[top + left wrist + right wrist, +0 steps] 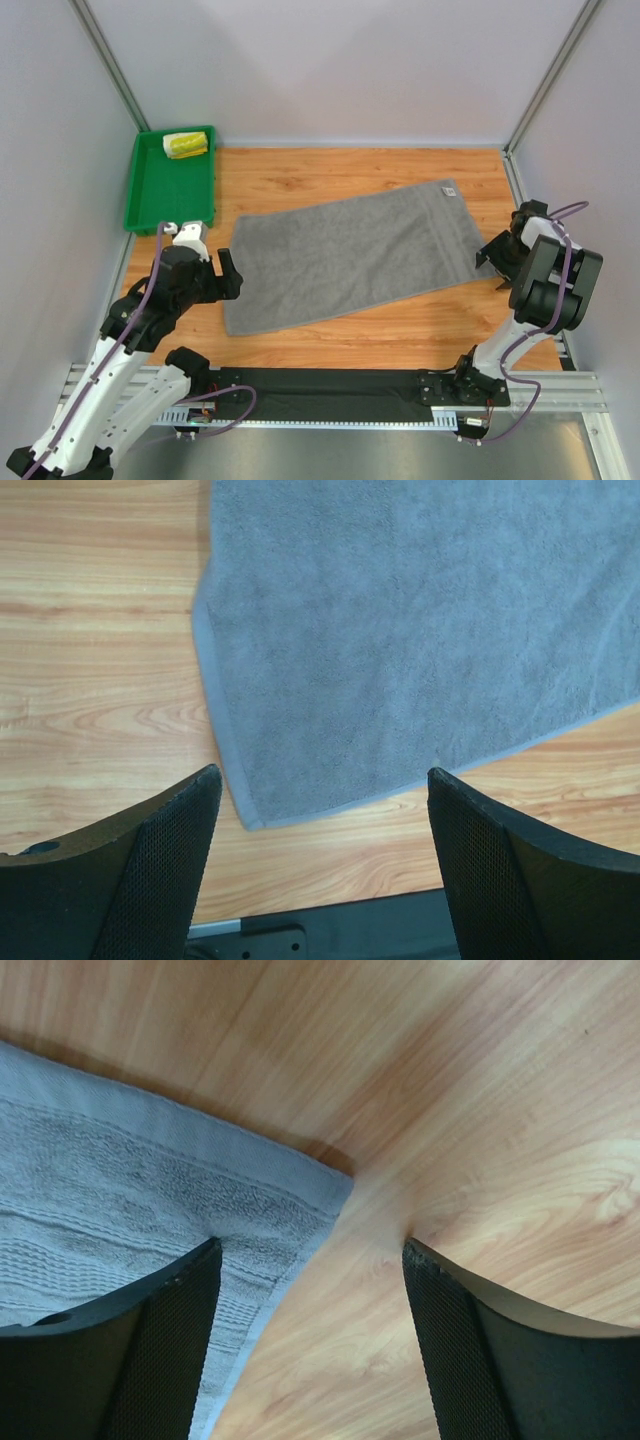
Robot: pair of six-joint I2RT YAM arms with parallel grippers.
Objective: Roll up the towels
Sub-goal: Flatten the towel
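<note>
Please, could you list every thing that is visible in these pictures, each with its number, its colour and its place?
grey towel: one, grey, spread flat in the middle of the table, not rolled
small towel: one, yellow-green and white, rolled up, at the far end of the tray
tray: one, green, far left corner of the table
table: one, light wood, under everything
rail: one, silver, along the near edge
left arm: one, white and black, near left
right arm: one, mostly black, near right
left pincer: one, black, open, above the grey towel's near left corner, holding nothing
right pincer: one, black, open, astride the grey towel's near right corner
</note>
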